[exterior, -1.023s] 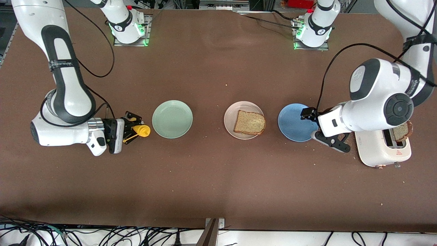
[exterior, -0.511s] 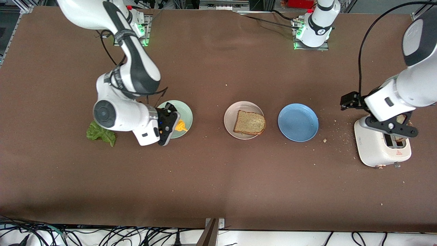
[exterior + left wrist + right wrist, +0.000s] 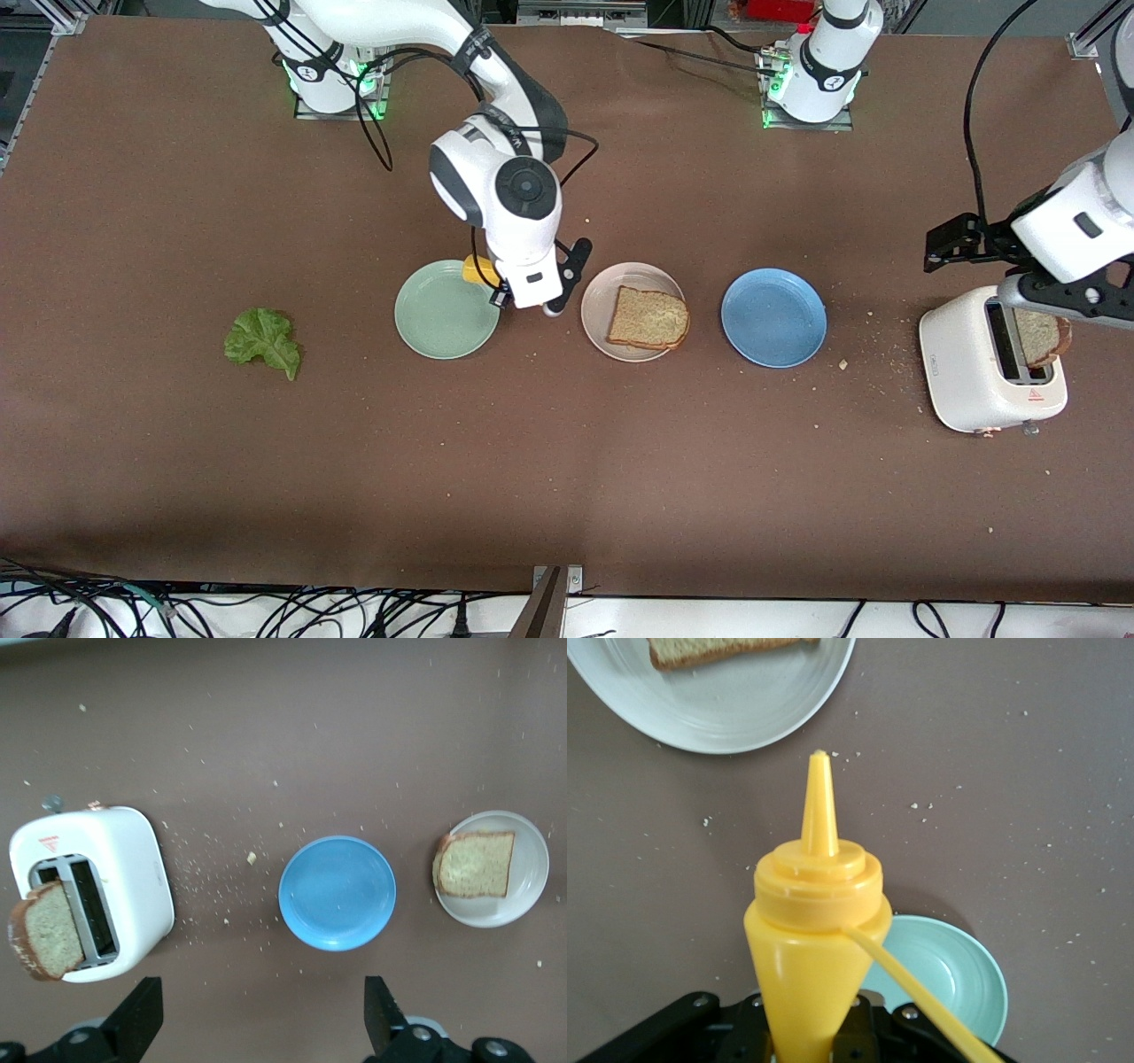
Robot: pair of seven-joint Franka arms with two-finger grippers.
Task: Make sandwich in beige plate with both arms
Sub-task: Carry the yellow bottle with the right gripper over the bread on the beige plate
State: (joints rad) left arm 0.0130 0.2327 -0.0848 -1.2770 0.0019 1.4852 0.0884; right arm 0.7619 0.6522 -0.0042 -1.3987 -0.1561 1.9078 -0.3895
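One bread slice (image 3: pixel 647 317) lies on the beige plate (image 3: pixel 595 310); the right wrist view shows that beige plate (image 3: pixel 726 718) too. A second slice (image 3: pixel 1044 337) sticks up out of the white toaster (image 3: pixel 974 372). The lettuce leaf (image 3: pixel 261 341) lies on the table toward the right arm's end. My right gripper (image 3: pixel 494 285) is shut on a yellow squeeze bottle (image 3: pixel 818 930), over the gap between the mint-green plate (image 3: pixel 443 310) and the beige plate, with the nozzle pointing toward the beige plate. My left gripper (image 3: pixel 1067 301) hangs open over the toaster, holding nothing; both its fingers (image 3: pixel 142 1020) are visible.
A blue plate (image 3: pixel 772 317) with nothing on it sits between the beige plate and the toaster. Crumbs are scattered on the brown table around the toaster (image 3: pixel 124 868). The robot bases stand along the table's edge farthest from the front camera.
My right arm has swung the bottle from the lettuce's end, over the mint-green plate, to beside the beige plate, uncovering the lettuce. My left gripper has moved from the blue plate to over the toaster.
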